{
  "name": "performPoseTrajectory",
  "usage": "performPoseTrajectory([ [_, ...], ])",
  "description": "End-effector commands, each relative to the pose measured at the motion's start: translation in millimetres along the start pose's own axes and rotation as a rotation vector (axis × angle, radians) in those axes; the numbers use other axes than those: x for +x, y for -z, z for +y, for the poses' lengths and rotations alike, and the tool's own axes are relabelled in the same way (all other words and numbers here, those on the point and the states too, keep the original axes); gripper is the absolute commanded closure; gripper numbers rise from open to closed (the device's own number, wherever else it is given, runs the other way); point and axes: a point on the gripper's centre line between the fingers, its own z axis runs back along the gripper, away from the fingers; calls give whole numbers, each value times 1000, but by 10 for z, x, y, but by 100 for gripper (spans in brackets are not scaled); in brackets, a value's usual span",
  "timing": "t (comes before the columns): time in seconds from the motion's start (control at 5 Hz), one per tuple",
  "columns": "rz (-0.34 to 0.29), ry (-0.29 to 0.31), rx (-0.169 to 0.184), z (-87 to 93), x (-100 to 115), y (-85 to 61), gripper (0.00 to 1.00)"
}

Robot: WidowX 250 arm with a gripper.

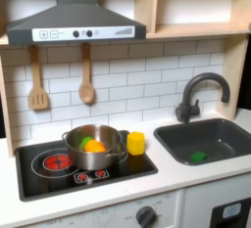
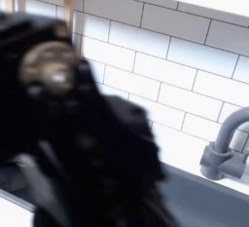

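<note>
A steel pot (image 1: pixel 94 144) stands on the black toy stove (image 1: pixel 49 173) in the first exterior view. Inside it lie an orange piece (image 1: pixel 95 147) and a green piece (image 1: pixel 85 140). A yellow cup (image 1: pixel 136 143) stands just to the pot's right on the stove's edge. In the second exterior view a large, blurred black bulk of the arm (image 2: pixel 88 143) sits very close to the lens, covering the second exterior view's left and middle; no fingers can be made out on it.
A dark sink (image 1: pixel 221 124) with a small green object (image 1: pixel 198 156) in it lies right of the stove. The grey faucet (image 1: pixel 196 93) (image 2: pixel 226 143) rises behind it. A wooden spatula (image 1: pixel 37 80) and spoon (image 1: pixel 86 75) hang under the hood (image 1: pixel 74 22).
</note>
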Motion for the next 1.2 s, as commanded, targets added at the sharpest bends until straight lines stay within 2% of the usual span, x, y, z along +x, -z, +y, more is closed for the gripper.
performPoseTrajectory([
  [0.0, -15, 38, 39, -215, 272, 53, 0],
  [0.2, -30, 60, 79, -235, 255, 35, 0],
  [0.4, -19, 67, 67, -275, 212, 59, 0],
  [0.6, -27, 40, 56, -301, 296, 56, 0],
  [0.8, -31, -18, 54, -239, 435, 100, 0],
  [1.0, -44, -49, 60, -184, 562, 100, 0],
])
